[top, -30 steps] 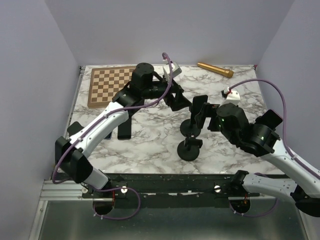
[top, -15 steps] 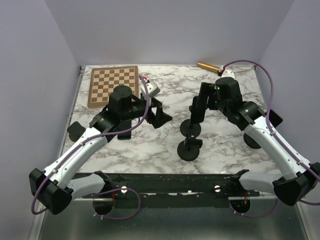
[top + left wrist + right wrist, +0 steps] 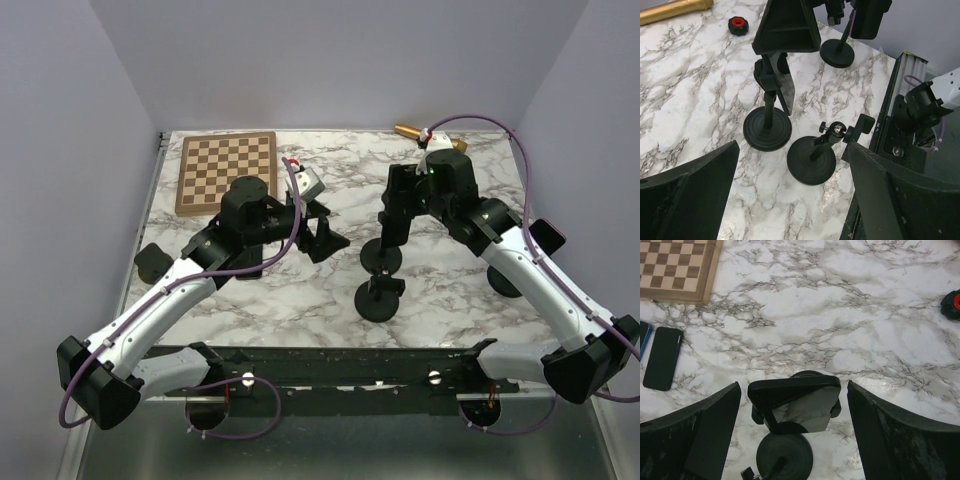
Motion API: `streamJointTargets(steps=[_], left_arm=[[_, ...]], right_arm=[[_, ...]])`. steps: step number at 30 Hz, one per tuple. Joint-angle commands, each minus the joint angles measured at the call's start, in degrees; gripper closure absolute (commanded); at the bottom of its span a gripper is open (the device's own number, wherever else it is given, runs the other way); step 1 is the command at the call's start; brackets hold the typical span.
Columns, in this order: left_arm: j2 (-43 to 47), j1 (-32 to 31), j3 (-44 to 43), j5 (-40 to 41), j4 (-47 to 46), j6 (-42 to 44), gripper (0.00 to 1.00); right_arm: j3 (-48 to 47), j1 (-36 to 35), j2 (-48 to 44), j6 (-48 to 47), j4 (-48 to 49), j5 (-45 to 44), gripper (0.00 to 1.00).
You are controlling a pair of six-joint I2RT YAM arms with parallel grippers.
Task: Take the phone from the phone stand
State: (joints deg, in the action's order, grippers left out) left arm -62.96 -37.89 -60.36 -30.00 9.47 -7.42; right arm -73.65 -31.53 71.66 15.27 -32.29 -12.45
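A black phone [image 3: 795, 400] sits crosswise in the clamp of a black phone stand [image 3: 382, 258] at mid-table. My right gripper [image 3: 794, 386] is open with one finger on each side of the phone, not touching it. In the top view the right gripper [image 3: 393, 208] hovers just over the stand's top. My left gripper [image 3: 325, 235] is open and empty, left of the stands. In the left wrist view the left gripper [image 3: 792, 150] looks over the stand's round base [image 3: 767, 131].
An empty stand [image 3: 378, 300] is just in front of the phone's stand, seen also in the wrist views [image 3: 812, 160] [image 3: 785, 457]. Another stand base [image 3: 837, 52] is to the right. A chessboard [image 3: 226, 170], gold cylinder [image 3: 408, 131], red cap [image 3: 738, 25] and loose phones [image 3: 662, 357] lie around.
My right arm swung from the near right up over the phone stand and now straddles the phone. My left arm drew back from the far middle toward the near left.
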Motion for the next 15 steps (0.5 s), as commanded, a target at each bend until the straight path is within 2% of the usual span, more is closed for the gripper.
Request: streamJointTargets(steps=[1, 15], left_arm=[[-0.1, -0.6, -1.1, 1.7, -1.0, 0.2, 0.02], [-0.8, -1.3, -0.6, 3.5, -1.2, 0.9, 0.02]], right_arm=[[1.5, 0.0, -0.8, -2.6, 2.4, 2.8, 0.08], [3.4, 1.6, 0.1, -2.2, 3.3, 5.7, 0.1]])
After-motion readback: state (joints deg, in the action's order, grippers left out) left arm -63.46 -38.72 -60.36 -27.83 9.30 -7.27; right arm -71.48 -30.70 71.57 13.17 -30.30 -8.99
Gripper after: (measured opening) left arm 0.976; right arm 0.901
